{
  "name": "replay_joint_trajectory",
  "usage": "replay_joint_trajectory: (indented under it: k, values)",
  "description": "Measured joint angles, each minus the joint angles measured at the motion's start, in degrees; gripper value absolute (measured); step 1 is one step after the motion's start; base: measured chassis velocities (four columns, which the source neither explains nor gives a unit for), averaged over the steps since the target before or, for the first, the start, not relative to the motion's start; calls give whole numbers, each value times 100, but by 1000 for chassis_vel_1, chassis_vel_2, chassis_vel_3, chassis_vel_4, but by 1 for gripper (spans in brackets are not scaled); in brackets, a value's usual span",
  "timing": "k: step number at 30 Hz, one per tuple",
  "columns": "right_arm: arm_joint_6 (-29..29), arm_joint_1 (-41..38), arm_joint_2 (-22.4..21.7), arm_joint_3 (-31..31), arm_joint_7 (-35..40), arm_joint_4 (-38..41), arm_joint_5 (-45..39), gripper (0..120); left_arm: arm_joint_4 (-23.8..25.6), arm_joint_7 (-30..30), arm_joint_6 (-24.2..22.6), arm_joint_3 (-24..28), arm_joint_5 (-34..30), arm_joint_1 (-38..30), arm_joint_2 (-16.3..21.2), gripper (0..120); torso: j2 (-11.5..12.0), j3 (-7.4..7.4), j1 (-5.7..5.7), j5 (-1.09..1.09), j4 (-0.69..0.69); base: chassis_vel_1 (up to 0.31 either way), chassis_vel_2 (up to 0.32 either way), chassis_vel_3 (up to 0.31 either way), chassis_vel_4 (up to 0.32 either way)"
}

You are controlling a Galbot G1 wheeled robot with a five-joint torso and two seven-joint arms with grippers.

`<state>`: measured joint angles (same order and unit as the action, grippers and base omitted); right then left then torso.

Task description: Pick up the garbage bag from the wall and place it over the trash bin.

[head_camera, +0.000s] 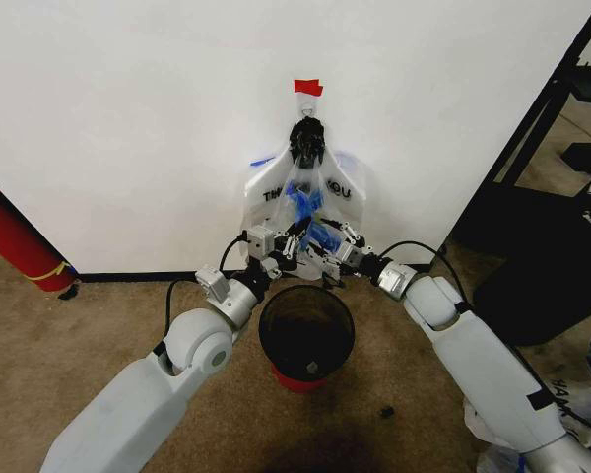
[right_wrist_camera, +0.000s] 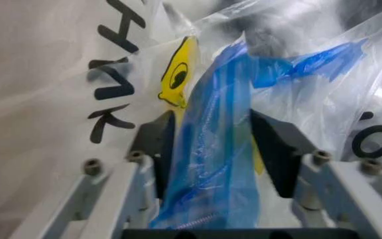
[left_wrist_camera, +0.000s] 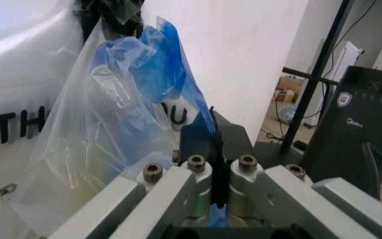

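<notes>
Both white robot arms reach forward from the bottom of the head view and converge at the wall. Left gripper [head_camera: 294,239] and right gripper [head_camera: 327,239] meet at the lower part of the thin translucent whitish plastic garbage bag with black lettering and blue trim [head_camera: 347,194]. The bag hangs flat against the plain white painted wall [head_camera: 128,118] from a black hook [head_camera: 306,133], just below a small piece of red tape [head_camera: 308,87]. Left wrist view: the left fingers [left_wrist_camera: 196,142] are pressed together on a thin edge of the blue film, so a pinch is made. Right wrist view: the right fingers [right_wrist_camera: 275,149] stand on either side of a bunched blue strip of the bag [right_wrist_camera: 214,164], still closing on it. Directly under both grippers stands the small round black wire-mesh trash bin with a red base [head_camera: 306,335], on brown carpet, near the wall, empty as far as can be seen. Judgement: the step in hand is the grasp of the bag; placing is not yet started. The next move calls for drawing the lower part of the bag down toward the bin rim.
</notes>
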<state>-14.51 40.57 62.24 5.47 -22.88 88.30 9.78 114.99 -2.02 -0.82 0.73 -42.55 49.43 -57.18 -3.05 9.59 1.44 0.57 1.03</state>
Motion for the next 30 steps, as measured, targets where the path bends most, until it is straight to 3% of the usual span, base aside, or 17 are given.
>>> replay_joint_trajectory:
  k: [7,11,17,21,26,27,30]
  values:
    - [210,55,-13,47,65,26,-164,15,24,-4,16,-36,-5,37,34,0,0,0,0,0,0,0,0,0,0]
    - [430,352,-88,55,465,302,-906,0,29,-37,38,-56,-6,61,26,0,0,0,0,0,0,0,0,0,0]
    - [442,958,-131,142,745,1061,-2311,0,167,-229,53,-376,103,377,-13,0,-1,-1,0,1,4,0,0,0,0]
    - [388,1387,-105,210,962,1567,-2991,0,399,-385,107,-601,225,785,-11,0,-3,-1,0,0,-7,0,0,0,0]
    - [187,2194,-139,566,1282,2171,-3270,0,600,-557,289,-810,584,1211,-8,0,-3,-1,0,0,2,0,0,0,0]
    - [-27,2900,-146,928,1251,2507,-3214,0,732,-679,357,-1014,782,1523,-75,0,-3,-1,0,0,2,0,0,0,0]
    - [-211,3468,-155,1239,1122,2689,-3115,0,839,-761,375,-1223,862,1799,-174,0,-2,-2,0,0,1,0,0,0,0]
